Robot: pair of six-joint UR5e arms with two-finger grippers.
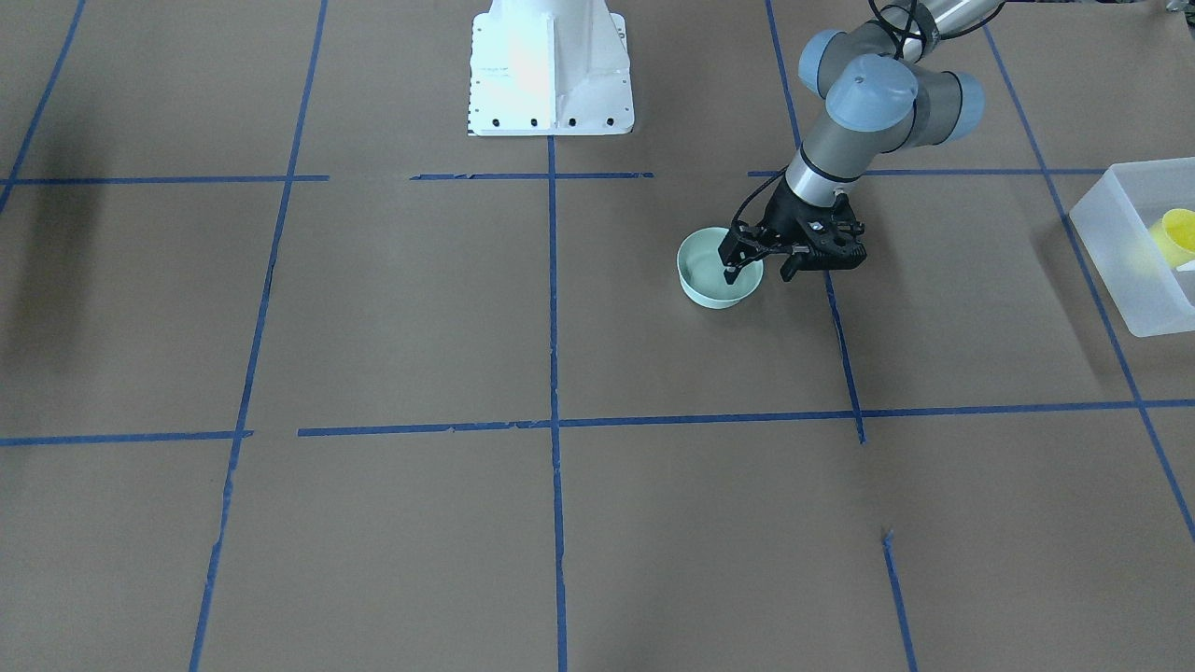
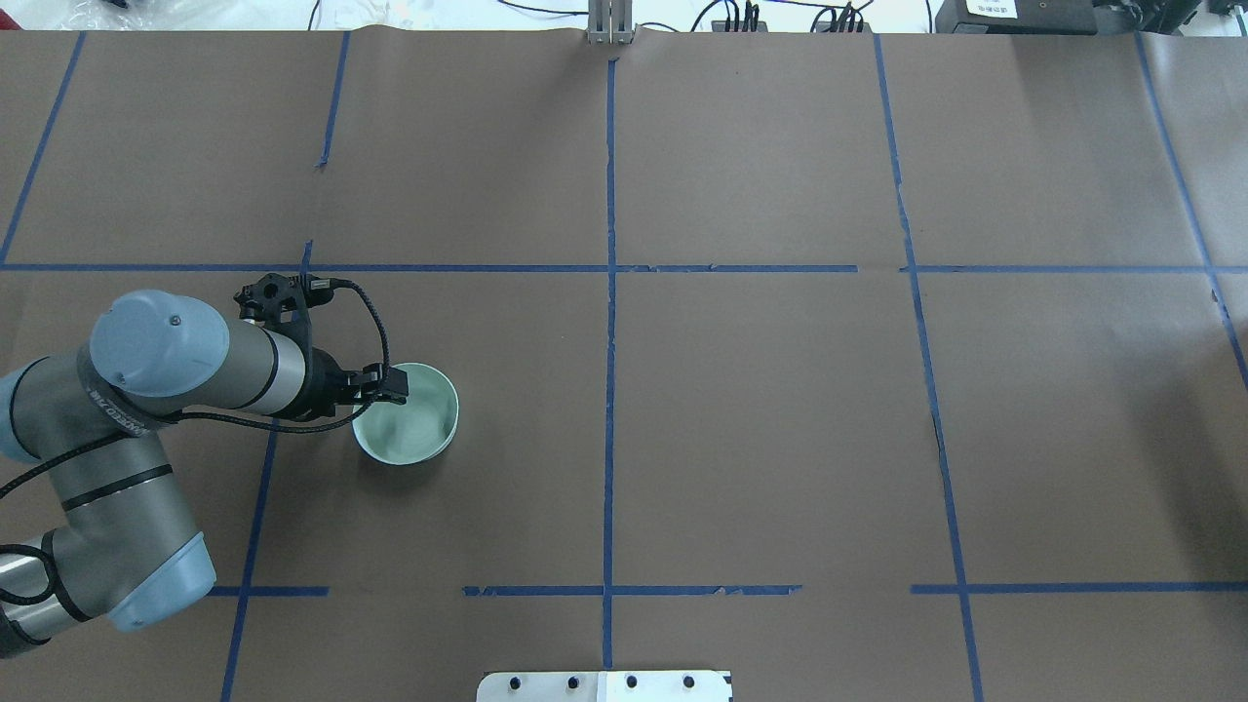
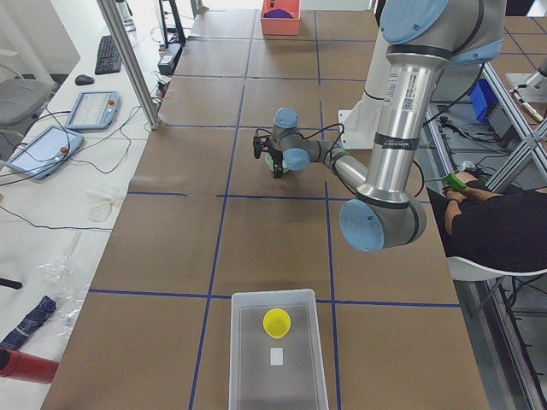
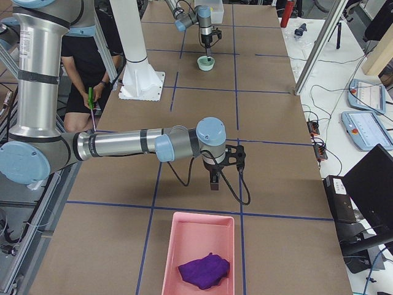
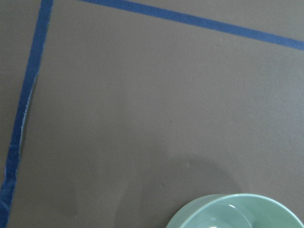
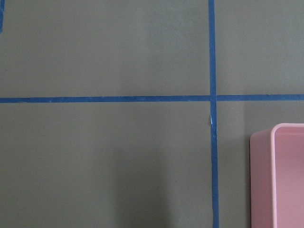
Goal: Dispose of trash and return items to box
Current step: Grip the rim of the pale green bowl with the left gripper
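Observation:
A mint-green bowl point(image 1: 707, 283) stands on the brown table and also shows in the overhead view point(image 2: 417, 429) and the left wrist view point(image 5: 237, 212). My left gripper point(image 1: 758, 274) is open and points down over the bowl's rim, one finger inside the bowl and one outside. It also shows in the overhead view point(image 2: 386, 387). The yellow cup point(image 1: 1174, 235) lies inside the translucent white box point(image 1: 1134, 294) at the table's end on my left; both also show in the exterior left view, cup point(image 3: 276, 322) and box point(image 3: 237, 359). My right gripper point(image 4: 214, 183) hangs above the table near a pink tray; I cannot tell whether it is open or shut.
The pink tray point(image 4: 184, 246) holds a purple cloth point(image 4: 204, 270) at the table's end on my right, and its corner shows in the right wrist view point(image 6: 280, 175). The robot's white base point(image 1: 551, 75) stands at the table's robot side. A seated person point(image 4: 92, 55) is beside it.

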